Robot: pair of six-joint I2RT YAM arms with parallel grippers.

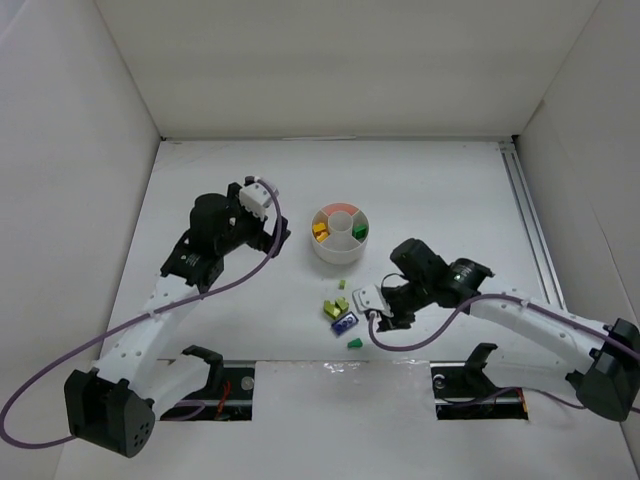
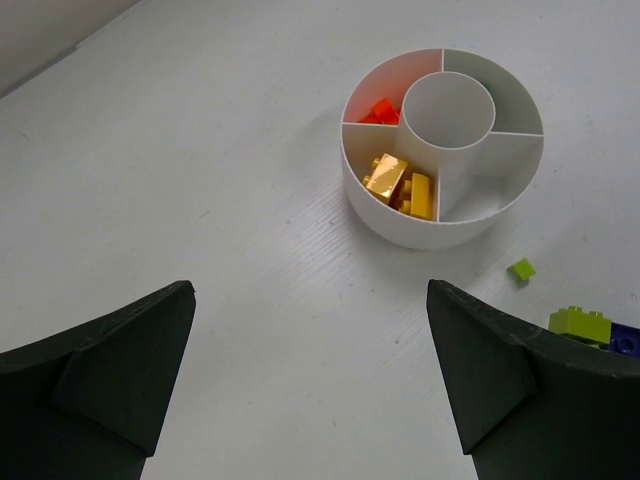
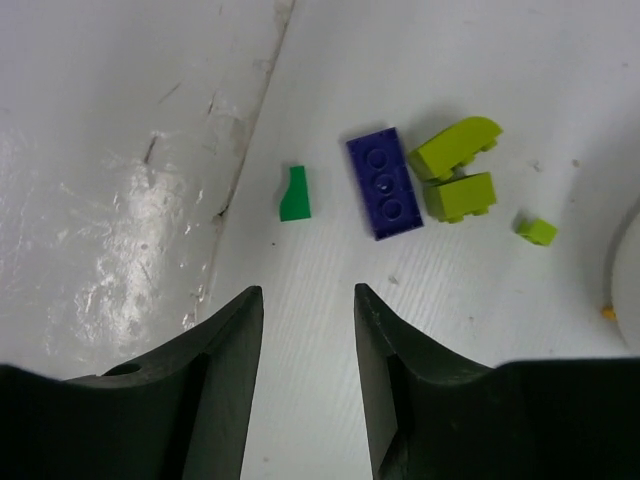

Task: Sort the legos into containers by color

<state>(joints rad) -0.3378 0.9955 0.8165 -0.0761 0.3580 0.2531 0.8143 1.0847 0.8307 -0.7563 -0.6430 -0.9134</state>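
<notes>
The tiny green lego [image 3: 294, 195] looks light, rigid and slick, best pinched across its flat sides by the empty, half-spread right claw [image 3: 308, 297]; the left claw [image 2: 310, 292] gapes empty.

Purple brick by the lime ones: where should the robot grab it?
Probably from straight above, pinching its two short ends. The purple brick lies flat, hollow side up, so only its thin edges offer a hold. The lime bricks crowd one long side, leaving little room for a finger there; both short ends are free.
</notes>
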